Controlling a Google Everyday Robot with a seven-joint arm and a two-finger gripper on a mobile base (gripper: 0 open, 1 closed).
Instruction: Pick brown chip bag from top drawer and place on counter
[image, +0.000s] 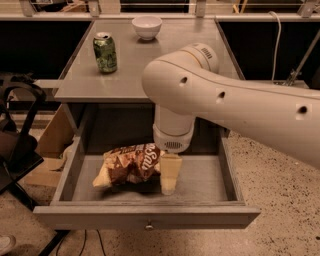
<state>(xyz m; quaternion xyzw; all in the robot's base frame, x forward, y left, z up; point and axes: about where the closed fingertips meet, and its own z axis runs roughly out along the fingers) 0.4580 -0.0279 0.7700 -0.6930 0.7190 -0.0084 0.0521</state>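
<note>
The brown chip bag (131, 164) lies crinkled on the floor of the open top drawer (145, 216), left of its middle. My gripper (169, 175) hangs down from the big white arm (225, 100) into the drawer. Its cream tip is right at the bag's right end. I cannot see whether it touches the bag. The counter (150, 70) is the grey tabletop above and behind the drawer. The arm hides part of its front right.
A green soda can (105, 52) stands on the counter's left side and a white bowl (147, 26) at its back middle. A black chair (17, 140) and a cardboard box (50, 145) stand left of the drawer. The drawer's right half holds nothing.
</note>
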